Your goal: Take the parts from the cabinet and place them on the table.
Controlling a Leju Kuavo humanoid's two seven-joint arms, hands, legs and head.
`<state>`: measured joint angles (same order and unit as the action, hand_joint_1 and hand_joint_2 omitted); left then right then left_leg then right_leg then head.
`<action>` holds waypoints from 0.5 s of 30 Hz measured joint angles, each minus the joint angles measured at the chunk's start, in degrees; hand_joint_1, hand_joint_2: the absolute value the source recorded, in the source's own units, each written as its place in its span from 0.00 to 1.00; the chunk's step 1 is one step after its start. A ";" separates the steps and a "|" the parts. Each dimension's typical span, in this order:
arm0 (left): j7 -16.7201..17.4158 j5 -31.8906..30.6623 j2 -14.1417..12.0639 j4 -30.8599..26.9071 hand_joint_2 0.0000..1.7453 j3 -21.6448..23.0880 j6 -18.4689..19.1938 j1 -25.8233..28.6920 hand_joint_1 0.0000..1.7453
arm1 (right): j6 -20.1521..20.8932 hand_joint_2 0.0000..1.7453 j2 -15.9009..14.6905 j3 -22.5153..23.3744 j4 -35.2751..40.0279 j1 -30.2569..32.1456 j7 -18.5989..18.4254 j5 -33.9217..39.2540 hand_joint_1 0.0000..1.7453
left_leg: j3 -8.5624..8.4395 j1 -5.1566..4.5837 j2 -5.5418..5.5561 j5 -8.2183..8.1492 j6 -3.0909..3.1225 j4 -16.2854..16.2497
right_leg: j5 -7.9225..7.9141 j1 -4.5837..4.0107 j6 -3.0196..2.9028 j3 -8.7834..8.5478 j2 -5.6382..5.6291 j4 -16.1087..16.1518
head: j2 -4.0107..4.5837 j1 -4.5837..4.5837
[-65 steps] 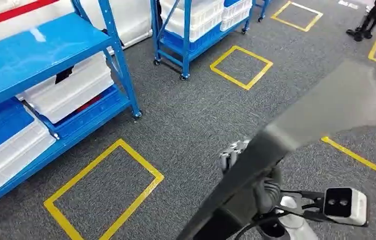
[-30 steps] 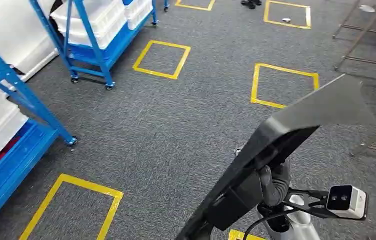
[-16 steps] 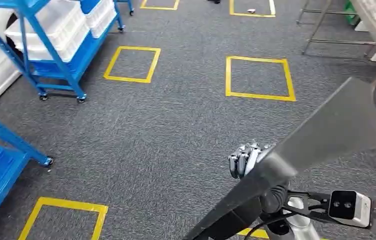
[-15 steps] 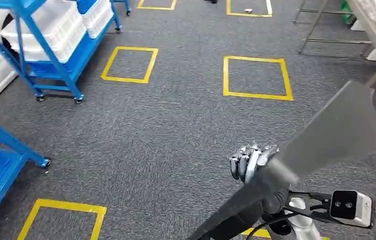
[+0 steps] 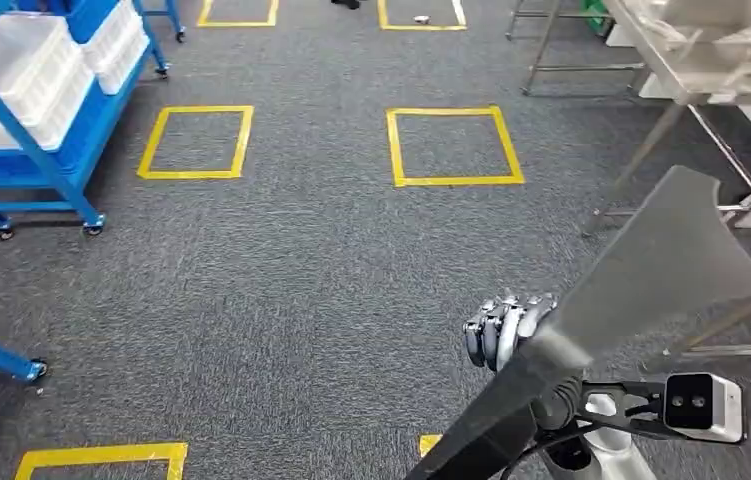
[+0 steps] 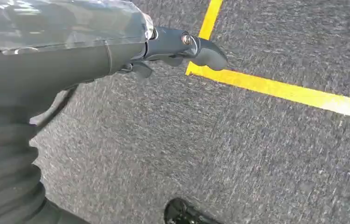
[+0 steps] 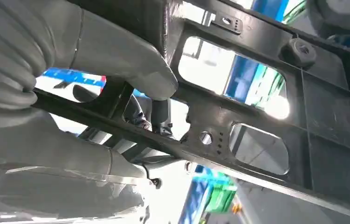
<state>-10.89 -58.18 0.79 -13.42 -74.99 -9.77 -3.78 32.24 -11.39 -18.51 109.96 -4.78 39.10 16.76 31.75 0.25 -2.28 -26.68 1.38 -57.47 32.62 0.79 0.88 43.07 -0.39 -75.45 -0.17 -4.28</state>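
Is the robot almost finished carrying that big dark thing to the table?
About halfway. Done: the dark panel is already off the blue cabinet. In hand: the right hand grips the panel, fingers wrapped over its edge; the left hand hangs over the carpet. Left: reaching the metal table and setting the panel down.

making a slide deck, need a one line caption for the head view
Right hand carries a large dark grey plastic panel over grey carpet marked with yellow tape squares, toward a metal-framed table.
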 joint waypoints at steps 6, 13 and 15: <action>-0.11 -0.22 0.15 0.00 1.00 -0.09 0.00 -0.30 0.00 | -1.62 1.00 0.00 -0.66 0.13 -0.42 -0.02 -0.76 1.00 | -0.61 -0.45 -3.22 -0.72 -1.23 -0.06 | -6.13 -1.03 -1.29 -9.03 3.65 16.77 | 0.00 -0.02; -0.26 0.39 0.35 0.00 1.00 -0.26 -0.24 -0.56 0.00 | -2.69 1.00 0.00 -2.43 0.26 -2.48 -0.24 0.53 1.00 | 5.08 0.06 1.76 -8.70 -2.83 -13.96 | -6.89 -0.49 -2.89 -9.35 -0.57 17.86 | 0.00 -0.02; -0.50 0.77 0.35 0.00 1.00 -0.44 -0.24 -0.32 0.00 | -2.78 1.00 0.00 -2.80 0.15 -2.74 -0.35 1.16 1.00 | 7.76 0.09 1.79 -9.40 -2.92 -18.89 | -6.90 -0.51 -2.89 -9.34 -2.08 17.76 | 0.00 -0.02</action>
<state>-11.39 -57.42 1.14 -13.42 -75.43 -10.01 -4.10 29.46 -11.39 -21.31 110.12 -7.52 38.75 17.92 39.51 0.34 -0.50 -36.08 -1.54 -76.35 25.72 0.28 -2.00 33.73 -2.46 -57.70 -0.17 -4.31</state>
